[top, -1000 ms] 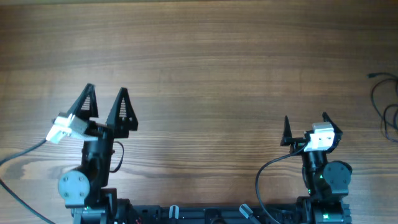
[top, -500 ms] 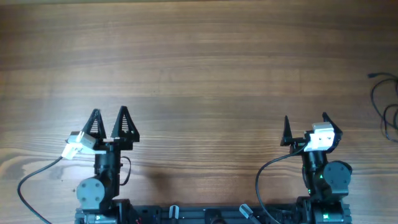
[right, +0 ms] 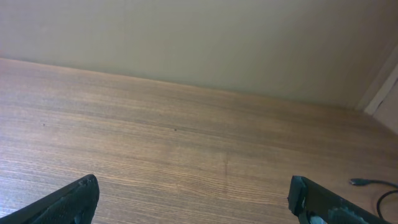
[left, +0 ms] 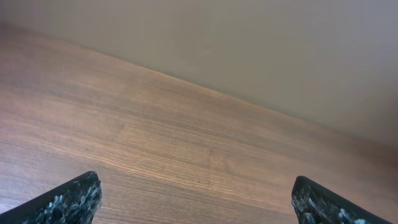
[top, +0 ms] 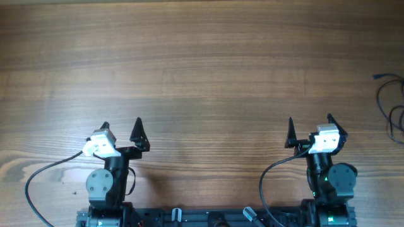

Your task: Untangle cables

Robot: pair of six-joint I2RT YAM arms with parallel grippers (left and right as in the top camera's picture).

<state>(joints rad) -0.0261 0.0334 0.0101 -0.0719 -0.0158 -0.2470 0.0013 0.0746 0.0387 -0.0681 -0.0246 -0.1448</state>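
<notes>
The cables (top: 392, 107) are thin black cords in loose loops at the far right edge of the table, partly cut off by the overhead view's edge. A plug end and a bit of loop also show at the lower right of the right wrist view (right: 373, 184). My left gripper (top: 122, 128) is open and empty near the front left of the table; its two fingertips show wide apart in the left wrist view (left: 198, 200). My right gripper (top: 309, 129) is open and empty near the front right, well left of the cables, and shows in its own view (right: 194, 198).
The wooden table (top: 202, 69) fills the views. A plain wall rises beyond the table's far edge (left: 249, 43). The arms' own thick black cables (top: 38, 183) trail at the front edge by the bases.
My left arm has pulled back toward its base and swung right; its gripper now sits lower and closer to the front edge. The right arm and the cables have not moved.
</notes>
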